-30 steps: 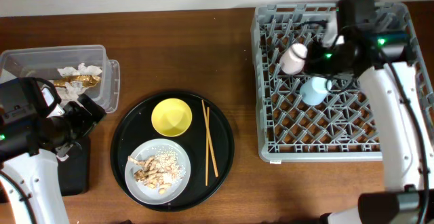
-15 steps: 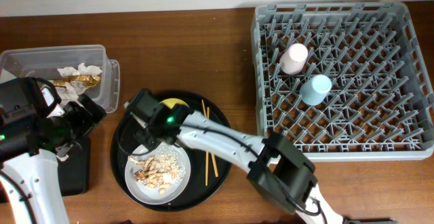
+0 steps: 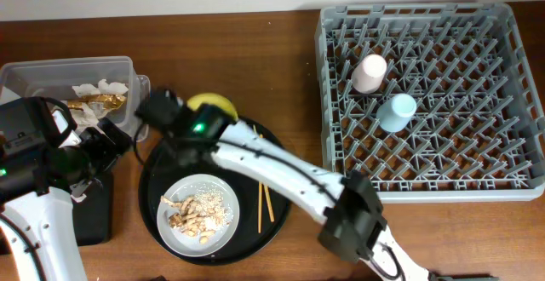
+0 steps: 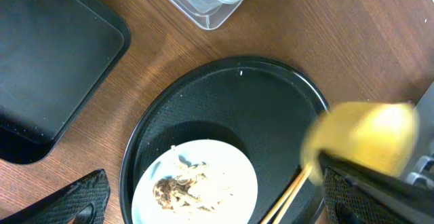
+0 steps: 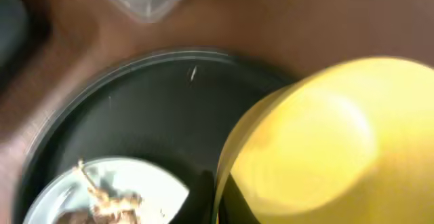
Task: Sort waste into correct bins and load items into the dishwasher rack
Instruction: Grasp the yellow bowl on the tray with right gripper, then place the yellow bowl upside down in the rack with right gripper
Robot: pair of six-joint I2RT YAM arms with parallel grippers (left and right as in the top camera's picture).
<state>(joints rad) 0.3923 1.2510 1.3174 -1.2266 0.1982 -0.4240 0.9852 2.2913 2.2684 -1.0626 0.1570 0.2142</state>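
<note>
My right gripper (image 3: 183, 117) is shut on the rim of the yellow bowl (image 3: 213, 105) and holds it tilted above the far edge of the round black tray (image 3: 281, 187). In the right wrist view the bowl (image 5: 325, 136) fills the right side, with the gripper (image 5: 218, 200) clamped on its rim. The white plate (image 3: 200, 230) with beige food scraps (image 3: 194, 213) and the two chopsticks (image 3: 262, 179) lie on the round tray. My left gripper (image 3: 104, 147) is open and empty; its wrist view (image 4: 217, 214) looks onto the plate (image 4: 224, 176). The bowl (image 4: 366, 136) shows blurred there.
The grey dishwasher rack (image 3: 409, 197) stands at the right with the pink cup (image 3: 369, 72) and light blue cup (image 3: 396, 111) in it. The clear tub (image 3: 51, 72) at far left holds crumpled paper (image 3: 100, 88) and the foil wrapper (image 3: 98, 102). The shallow black tray (image 3: 92, 209) lies below it.
The right arm came from the rack across to the round tray, took hold of the yellow bowl, and has lifted it up. The left arm has not moved.
</note>
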